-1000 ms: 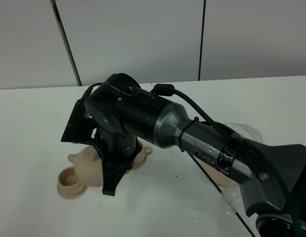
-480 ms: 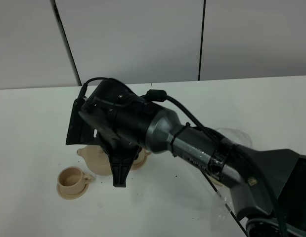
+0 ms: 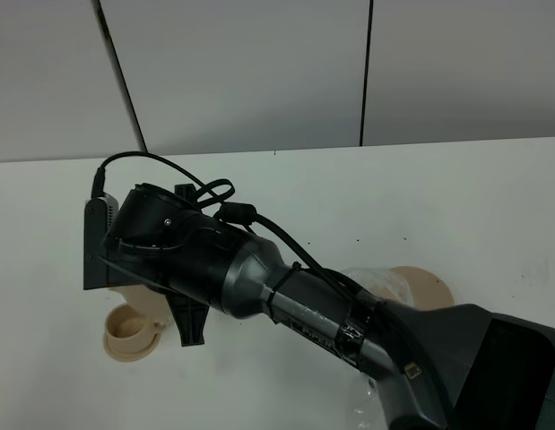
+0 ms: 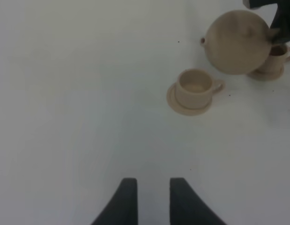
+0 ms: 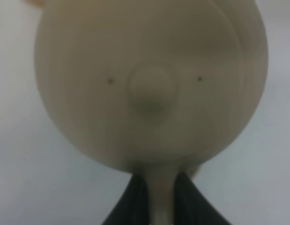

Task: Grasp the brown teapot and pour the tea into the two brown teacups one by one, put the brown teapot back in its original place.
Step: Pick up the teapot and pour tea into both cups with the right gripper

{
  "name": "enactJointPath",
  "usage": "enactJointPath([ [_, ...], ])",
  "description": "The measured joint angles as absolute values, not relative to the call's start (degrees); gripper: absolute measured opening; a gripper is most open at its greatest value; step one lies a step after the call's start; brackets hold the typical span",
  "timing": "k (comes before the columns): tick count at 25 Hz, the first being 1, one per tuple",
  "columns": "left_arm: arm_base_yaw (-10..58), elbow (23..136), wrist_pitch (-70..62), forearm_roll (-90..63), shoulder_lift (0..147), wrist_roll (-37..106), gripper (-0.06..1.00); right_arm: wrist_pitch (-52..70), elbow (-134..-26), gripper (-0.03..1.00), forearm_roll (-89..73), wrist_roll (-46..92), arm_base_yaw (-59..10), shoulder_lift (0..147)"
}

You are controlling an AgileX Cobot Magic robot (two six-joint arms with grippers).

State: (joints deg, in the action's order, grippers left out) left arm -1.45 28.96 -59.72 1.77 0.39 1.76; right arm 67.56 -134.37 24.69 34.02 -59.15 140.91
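Loop handle of brown teapot clamped between fingers of right gripper; pot body just beyond fingertips, held up beside far teacup. Fingers of left gripper slightly apart, empty; near teacup on saucer well ahead of them. Lettering on right arm too blurred to read.

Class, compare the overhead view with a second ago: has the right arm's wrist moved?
Yes. The right arm's wrist has swung left and down in the view, ending almost over the teacup.
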Motion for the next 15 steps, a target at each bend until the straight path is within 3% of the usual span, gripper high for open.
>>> enactJointPath([
  [15, -1.4, 29.0, -59.7, 1.8, 0.4, 1.8, 0.24, 65.0, -134.5, 0.09, 32.6, 36.0, -61.8, 142.2],
])
